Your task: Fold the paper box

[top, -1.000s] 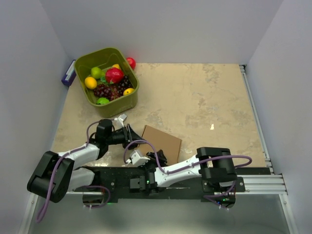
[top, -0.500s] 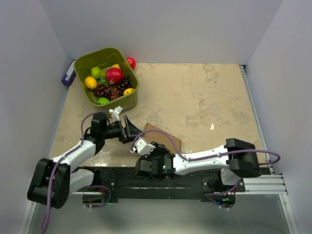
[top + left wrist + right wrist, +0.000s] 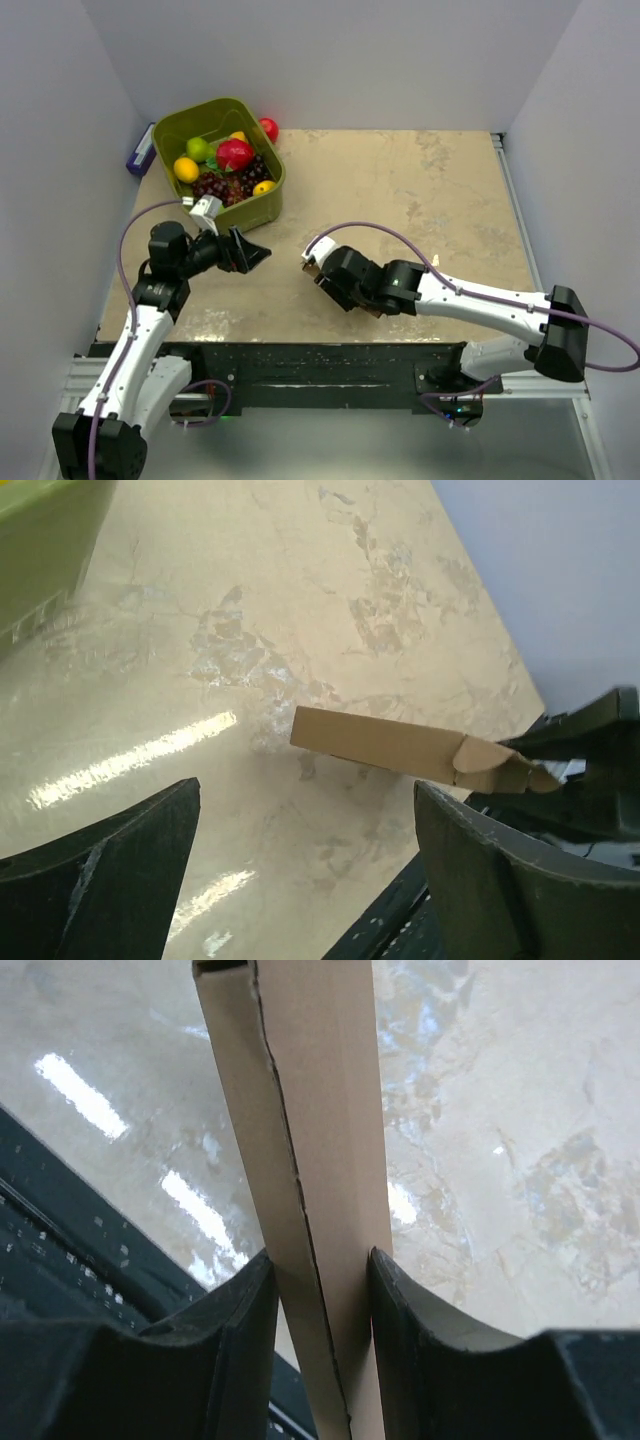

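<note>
The flat brown paper box (image 3: 310, 1140) stands on edge, clamped between my right gripper's (image 3: 320, 1260) fingers and lifted off the table. In the top view only a sliver of it (image 3: 313, 264) shows at the right gripper (image 3: 325, 272), near the table's front middle. In the left wrist view the box (image 3: 395, 748) hangs in the air ahead, its end flap at the right. My left gripper (image 3: 305, 795) is open and empty, a short way left of the box (image 3: 245, 254).
A green basket (image 3: 272, 196) of toy fruit stands at the back left, with a red ball (image 3: 268, 128) behind it and a purple item (image 3: 138, 156) by the left wall. The black base rail (image 3: 300, 358) runs along the near edge.
The right gripper has lifted the box off the table and turned it on edge, moving back and right. The left gripper has drawn away to the left and stays open.
</note>
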Robot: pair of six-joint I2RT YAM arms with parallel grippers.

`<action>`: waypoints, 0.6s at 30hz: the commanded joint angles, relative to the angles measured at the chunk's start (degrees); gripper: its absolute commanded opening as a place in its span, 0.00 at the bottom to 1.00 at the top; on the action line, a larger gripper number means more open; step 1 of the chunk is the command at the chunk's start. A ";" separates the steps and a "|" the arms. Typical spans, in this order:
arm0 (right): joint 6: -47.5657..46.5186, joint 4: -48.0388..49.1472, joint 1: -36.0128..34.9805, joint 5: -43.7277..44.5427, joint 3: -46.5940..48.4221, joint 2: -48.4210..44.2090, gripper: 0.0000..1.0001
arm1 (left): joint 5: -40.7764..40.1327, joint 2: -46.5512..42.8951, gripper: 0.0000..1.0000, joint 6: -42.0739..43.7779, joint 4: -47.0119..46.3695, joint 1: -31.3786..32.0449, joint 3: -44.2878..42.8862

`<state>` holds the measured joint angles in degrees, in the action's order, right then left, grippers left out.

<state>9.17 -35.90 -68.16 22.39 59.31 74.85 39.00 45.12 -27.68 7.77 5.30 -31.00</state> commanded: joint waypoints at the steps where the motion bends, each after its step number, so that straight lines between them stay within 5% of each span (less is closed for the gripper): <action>1: -7.32 -4.17 4.26 -17.11 3.97 1.35 0.21 | -2.71 -1.35 0.90 12.63 2.96 5.31 -3.01; 7: -12.06 -4.89 8.48 -22.30 7.40 5.92 0.18 | -2.35 -1.97 0.89 19.23 -0.12 12.62 -3.71; 18: -16.37 -3.91 11.74 -26.96 9.77 9.88 0.15 | -2.26 1.19 0.86 20.74 -6.27 13.68 -4.67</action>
<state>-4.38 -39.62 -56.53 -1.80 66.50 84.07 37.19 44.60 -9.08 5.30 18.46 -32.40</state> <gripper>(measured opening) 0.386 0.865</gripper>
